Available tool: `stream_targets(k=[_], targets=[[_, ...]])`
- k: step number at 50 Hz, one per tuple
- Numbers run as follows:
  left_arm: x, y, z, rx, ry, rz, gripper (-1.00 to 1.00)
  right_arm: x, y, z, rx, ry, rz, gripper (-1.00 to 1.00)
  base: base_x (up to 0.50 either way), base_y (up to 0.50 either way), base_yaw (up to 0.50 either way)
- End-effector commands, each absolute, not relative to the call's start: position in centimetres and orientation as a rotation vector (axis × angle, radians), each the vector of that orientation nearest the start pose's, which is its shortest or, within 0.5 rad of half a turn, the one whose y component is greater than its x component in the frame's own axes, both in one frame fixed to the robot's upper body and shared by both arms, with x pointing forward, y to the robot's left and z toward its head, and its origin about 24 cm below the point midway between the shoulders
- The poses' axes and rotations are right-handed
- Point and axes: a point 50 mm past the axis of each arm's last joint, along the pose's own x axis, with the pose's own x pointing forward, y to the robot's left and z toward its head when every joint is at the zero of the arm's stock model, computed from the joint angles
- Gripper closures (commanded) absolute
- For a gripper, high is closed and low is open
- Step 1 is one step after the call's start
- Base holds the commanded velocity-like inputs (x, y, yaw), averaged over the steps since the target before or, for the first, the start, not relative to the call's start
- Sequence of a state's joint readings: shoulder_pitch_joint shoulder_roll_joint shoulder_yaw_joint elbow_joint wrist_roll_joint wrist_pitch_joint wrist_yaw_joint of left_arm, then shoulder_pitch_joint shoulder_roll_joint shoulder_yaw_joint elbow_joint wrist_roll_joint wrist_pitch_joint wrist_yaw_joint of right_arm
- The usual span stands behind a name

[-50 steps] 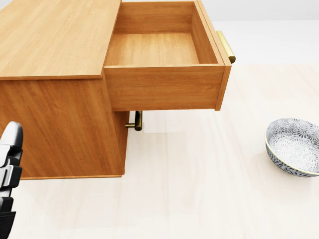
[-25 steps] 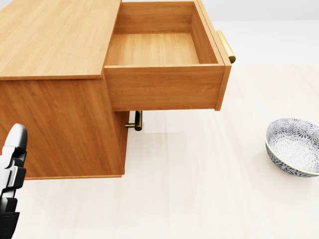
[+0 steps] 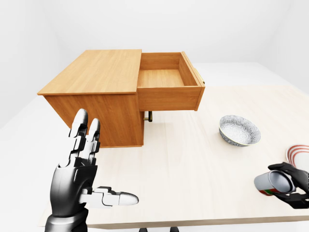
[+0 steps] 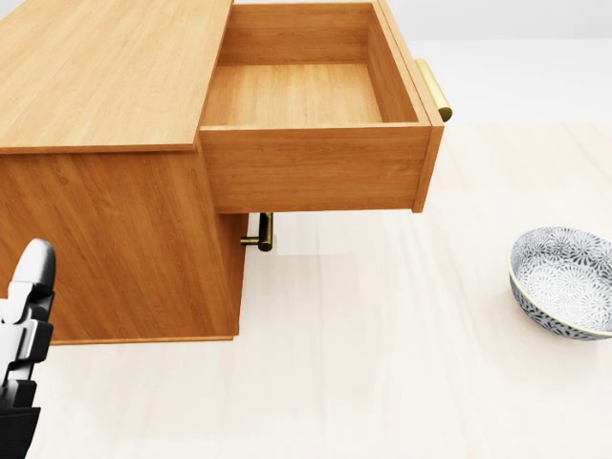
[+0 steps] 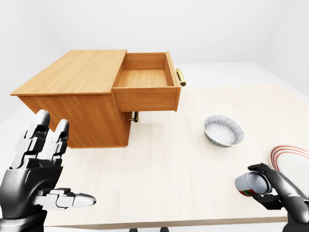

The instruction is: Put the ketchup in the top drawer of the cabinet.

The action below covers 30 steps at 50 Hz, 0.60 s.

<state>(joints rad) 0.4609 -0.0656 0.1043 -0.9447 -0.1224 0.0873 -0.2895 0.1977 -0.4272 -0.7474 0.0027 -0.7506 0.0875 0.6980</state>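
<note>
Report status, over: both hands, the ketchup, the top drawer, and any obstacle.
Left hand open, empty. Right hand shut on ketchup, low right in the right-eye view. Top drawer open, empty. Bowl sits between.

The left hand (image 3: 79,181) is up in the air at the lower left of the left-eye view, well apart from the cabinet (image 3: 104,92) and lower in the picture than it. It is wide open. Two fingers (image 3: 82,133) point straight up, side by side. The thumb sticks out flat to the right. The palm is dark and the fingertips are pale.

The right hand (image 5: 277,193) is at the lower right of the right-eye view, far to the right of the cabinet. Its dark fingers are curled round the ketchup (image 5: 251,184), which lies tipped on its side.
</note>
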Motion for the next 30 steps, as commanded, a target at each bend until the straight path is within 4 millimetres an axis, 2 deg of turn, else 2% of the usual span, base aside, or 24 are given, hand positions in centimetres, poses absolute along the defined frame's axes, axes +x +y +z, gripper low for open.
stream_targets(k=[1,11,18,24,28,30], targets=[[14.2,17.0,15.9,0.006,-0.422,-0.081,-1.0,13.7,-37.4,5.1,-0.895,0.781,-0.146,1.0,0.0,0.0,0.0],[14.3,17.0,15.9,0.006,-0.422,-0.08,-1.0,13.4,-37.5,4.7,-0.87,0.794,-0.148,1.0,0.0,0.0,0.0],[14.2,17.0,16.0,0.006,-0.424,-0.081,-1.0,13.4,-37.4,5.1,-0.887,0.78,-0.157,1.0,0.0,0.0,0.0],[14.2,17.0,16.0,0.006,-0.424,-0.082,-1.0,13.9,-36.8,7.0,-0.961,0.715,-0.186,1.0,0.0,0.0,0.0],[14.2,16.9,15.9,0.005,-0.42,-0.082,-1.0,14.4,-35.9,9.8,-1.056,0.621,-0.236,1.0,0.0,0.0,0.0],[14.2,16.9,15.9,0.005,-0.418,-0.084,-1.0,14.8,-35.0,12.0,-1.128,0.54,-0.274,1.0,0.0,0.0,0.0]])
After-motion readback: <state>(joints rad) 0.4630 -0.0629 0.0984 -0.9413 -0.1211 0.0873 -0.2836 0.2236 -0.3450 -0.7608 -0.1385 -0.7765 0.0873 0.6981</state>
